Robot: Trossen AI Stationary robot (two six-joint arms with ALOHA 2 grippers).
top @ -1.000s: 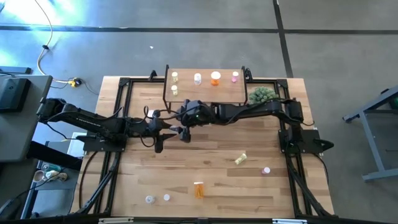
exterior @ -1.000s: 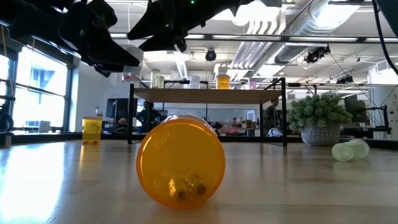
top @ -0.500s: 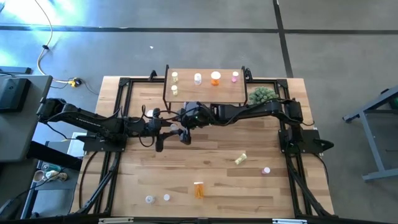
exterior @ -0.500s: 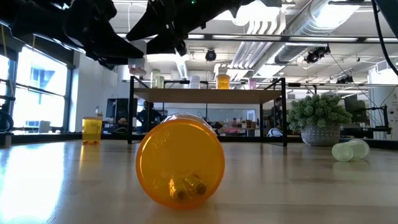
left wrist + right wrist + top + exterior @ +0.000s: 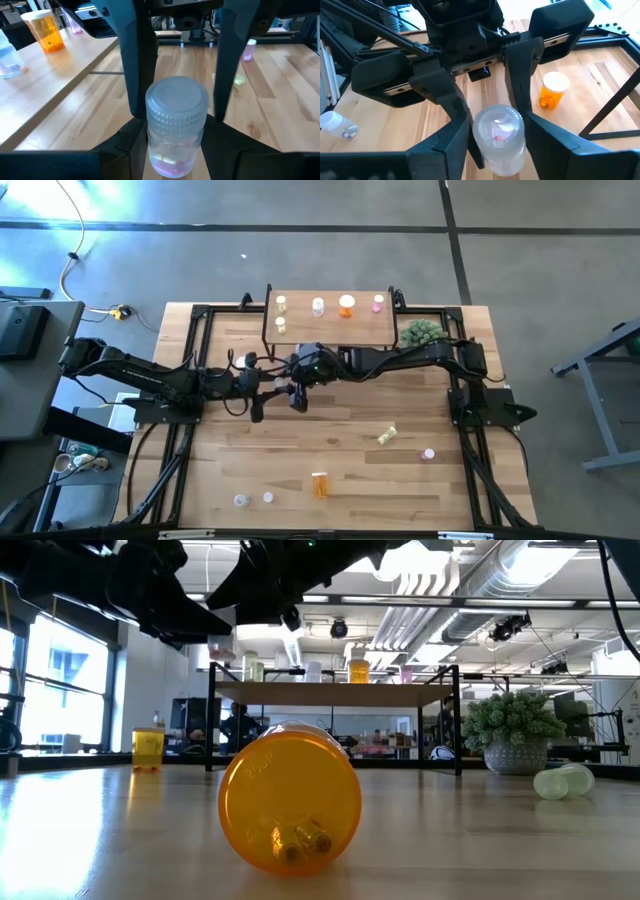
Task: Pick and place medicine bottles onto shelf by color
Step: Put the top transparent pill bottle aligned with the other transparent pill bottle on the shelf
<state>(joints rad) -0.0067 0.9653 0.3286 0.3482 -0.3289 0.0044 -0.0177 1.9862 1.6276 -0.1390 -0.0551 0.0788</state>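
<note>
- No text, label, brand, number or sign can be read in any view.
- The orange bottle (image 5: 290, 796) lying closest in the low view bears faint raised marks on its round end, too blurred to make out.
- The clear bottle (image 5: 176, 125) seen close in both wrist views carries no legible label.
- The bottles standing on the shelf (image 5: 330, 328) appear too small for any lettering to be told.
</note>
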